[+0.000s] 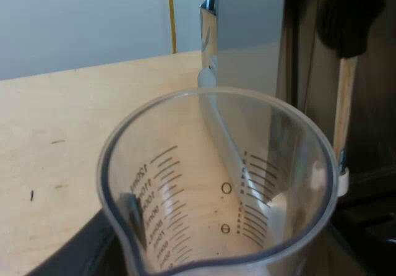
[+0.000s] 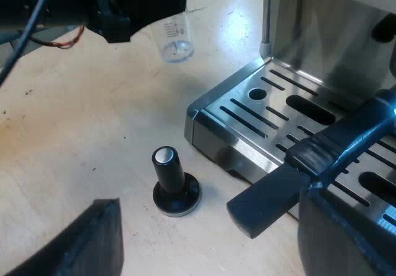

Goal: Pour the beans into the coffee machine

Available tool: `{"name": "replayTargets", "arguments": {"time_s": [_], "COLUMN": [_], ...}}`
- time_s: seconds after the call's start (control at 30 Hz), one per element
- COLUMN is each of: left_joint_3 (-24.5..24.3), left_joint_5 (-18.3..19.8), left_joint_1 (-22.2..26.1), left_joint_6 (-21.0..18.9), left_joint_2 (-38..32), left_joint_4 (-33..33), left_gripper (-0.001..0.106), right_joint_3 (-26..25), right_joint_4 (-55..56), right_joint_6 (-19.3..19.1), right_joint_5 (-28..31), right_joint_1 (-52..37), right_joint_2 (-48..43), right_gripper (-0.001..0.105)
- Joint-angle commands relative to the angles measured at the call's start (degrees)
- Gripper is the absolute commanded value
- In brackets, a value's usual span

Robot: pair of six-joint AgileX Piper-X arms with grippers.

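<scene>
A clear measuring glass (image 1: 216, 183) with printed scale marks stands upright close under the left wrist camera, and I see no beans in it. My left gripper (image 1: 204, 251) is shut on it; one dark finger (image 1: 131, 213) shows through the wall. From the right wrist view, that glass (image 2: 175, 38) hangs above the wooden table in the left gripper (image 2: 148, 7), near the espresso machine's (image 2: 334, 34) steel drip tray (image 2: 272, 112). My right gripper (image 2: 179, 226) is open, with nothing between its fingers, just above a tamper (image 2: 173, 183) with a black knob.
The tamper stands upright on the table beside the drip tray's corner. One right finger (image 2: 266, 202) reaches over the tray's edge. The machine's steel body (image 1: 247, 34) rises close behind the glass, with a black knob on a pale stick (image 1: 346, 47) at its side.
</scene>
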Motion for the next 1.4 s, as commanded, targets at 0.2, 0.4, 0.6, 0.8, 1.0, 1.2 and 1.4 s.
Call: {"name": "replayTargets", "arguments": {"time_s": [0.2, 0.4, 0.6, 0.8, 1.0, 1.2, 1.4], "left_joint_3": [-0.1, -0.1, -0.1, -0.1, -0.1, -0.1, -0.1], "left_joint_5": [-3.7, -3.7, -3.4, -3.4, -3.4, -3.4, -3.4], "left_joint_1": [0.0, 0.0, 0.0, 0.0, 0.0, 0.0, 0.0], "left_joint_6": [-0.2, -0.2, -0.4, -0.4, -0.4, -0.4, -0.4], "left_joint_2": [6.3, 11.4, 15.1, 16.1, 18.6, 18.8, 18.8], "left_joint_4": [-5.9, -10.7, -13.6, -13.7, -15.4, -15.5, -15.5], "left_gripper": [0.029, 0.029, 0.029, 0.029, 0.029, 0.029, 0.03], "right_joint_3": [-0.2, -0.2, -0.2, -0.2, -0.2, -0.2, -0.2], "right_joint_4": [-0.9, -0.9, -0.9, -0.9, -0.9, -0.9, -0.9], "right_joint_6": [-0.2, -0.2, -0.2, -0.2, -0.2, -0.3, -0.3], "right_joint_5": [-0.6, -0.6, -0.6, -0.6, -0.6, -0.4, -0.4], "right_joint_1": [-0.1, -0.1, -0.1, -0.1, -0.1, -0.1, -0.1], "right_joint_2": [-0.3, -0.3, -0.3, -0.3, -0.3, -0.3, -0.3], "right_gripper": [0.062, 0.062, 0.062, 0.062, 0.062, 0.062, 0.062]}}
